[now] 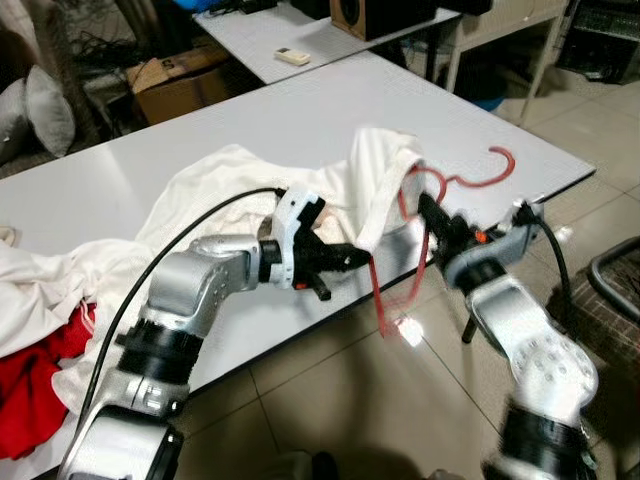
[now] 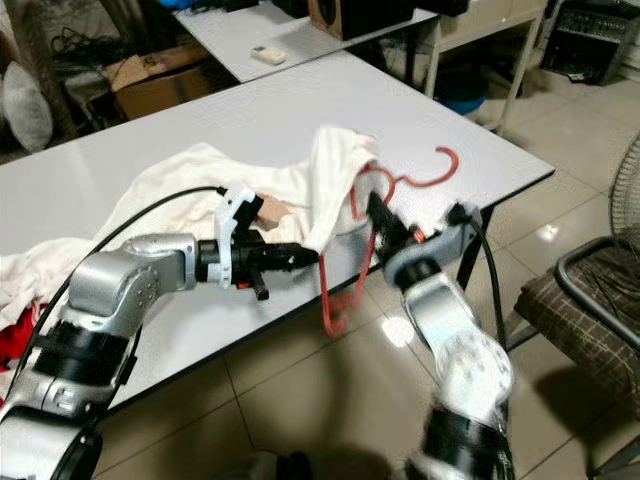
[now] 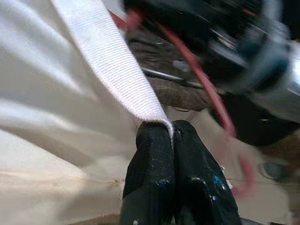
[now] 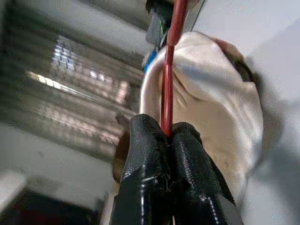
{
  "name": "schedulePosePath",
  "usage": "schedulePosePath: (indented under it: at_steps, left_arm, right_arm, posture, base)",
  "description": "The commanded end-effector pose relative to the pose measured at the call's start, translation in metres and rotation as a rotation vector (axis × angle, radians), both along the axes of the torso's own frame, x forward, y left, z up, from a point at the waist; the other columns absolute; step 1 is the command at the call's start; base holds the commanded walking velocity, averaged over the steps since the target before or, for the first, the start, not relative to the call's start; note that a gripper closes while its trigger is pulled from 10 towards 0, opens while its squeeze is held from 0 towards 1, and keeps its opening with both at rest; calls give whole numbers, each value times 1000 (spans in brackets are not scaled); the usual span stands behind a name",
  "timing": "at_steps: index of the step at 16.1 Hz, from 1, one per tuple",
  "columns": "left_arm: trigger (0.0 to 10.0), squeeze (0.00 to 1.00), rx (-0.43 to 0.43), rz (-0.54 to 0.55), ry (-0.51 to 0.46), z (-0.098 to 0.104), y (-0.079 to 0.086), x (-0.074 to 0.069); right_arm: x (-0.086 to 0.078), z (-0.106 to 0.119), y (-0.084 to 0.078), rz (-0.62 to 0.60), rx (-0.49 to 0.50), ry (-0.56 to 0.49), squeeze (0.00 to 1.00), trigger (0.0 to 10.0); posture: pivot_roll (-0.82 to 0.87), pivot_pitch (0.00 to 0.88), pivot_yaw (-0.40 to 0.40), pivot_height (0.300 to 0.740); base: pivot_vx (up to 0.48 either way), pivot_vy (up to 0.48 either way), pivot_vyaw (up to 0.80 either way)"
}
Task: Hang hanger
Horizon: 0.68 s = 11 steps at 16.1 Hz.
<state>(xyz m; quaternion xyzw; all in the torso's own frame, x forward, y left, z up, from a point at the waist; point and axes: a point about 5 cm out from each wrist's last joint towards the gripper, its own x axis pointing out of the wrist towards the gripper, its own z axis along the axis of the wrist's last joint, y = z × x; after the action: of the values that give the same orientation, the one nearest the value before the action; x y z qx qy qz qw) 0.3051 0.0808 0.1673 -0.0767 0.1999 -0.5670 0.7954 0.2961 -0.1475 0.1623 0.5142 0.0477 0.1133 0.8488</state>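
Cardboard box [image 1: 178, 80] stands on the floor beyond the table's far edge, with something dark printed on its side; what is in it cannot be made out. On the grey table [image 1: 300, 130] a white shirt [image 1: 240, 190] lies spread toward the near edge, one fold of it lifted and draped over the red hanger [image 1: 455, 180]. The hanger hangs past the table's near edge, its hook above the near right corner and its lower bar out over the tiled floor [image 1: 350, 400]. The right gripper [image 1: 428, 208] has its two black fingers [image 4: 159, 154] pressed together on the hanger's thin red rod. The left gripper [image 1: 352, 257], just off the near edge, has its fingers [image 3: 159, 159] closed tight on the ribbed hem of the white shirt. More white cloth and a red garment [image 1: 35, 390] are piled at the table's left end. A second table [image 1: 300, 35] stands behind, carrying a white remote control [image 1: 292, 56] and a wooden speaker [image 1: 385, 15]. A chair with a dark checked seat [image 2: 590, 310] stands on the floor to the right, close beside the right arm.
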Motion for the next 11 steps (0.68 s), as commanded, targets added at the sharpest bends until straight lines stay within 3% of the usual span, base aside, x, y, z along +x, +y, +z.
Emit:
schedulePosePath:
  at_steps: [1,5,11]
  left_arm:
    - [0,0,4,-18,26,-2,-1,-5]
    - [0,0,-97,-60,117,7,-7,-15]
    - [0,0,-124,-156,176,11,-22,-32]
  right_arm:
    - [6,4,-1,-45,84,-13,0,10000]
    - [21,4,-4,-122,123,-17,0,10000]
    - [38,13,8,-128,171,-36,0,10000]
  posture:
    - [-73,4,151,740]
    - [-72,0,151,740]
    - [-64,0,150,740]
  base:
    - [0,0,0]
    - [0,0,0]
    - [0,0,0]
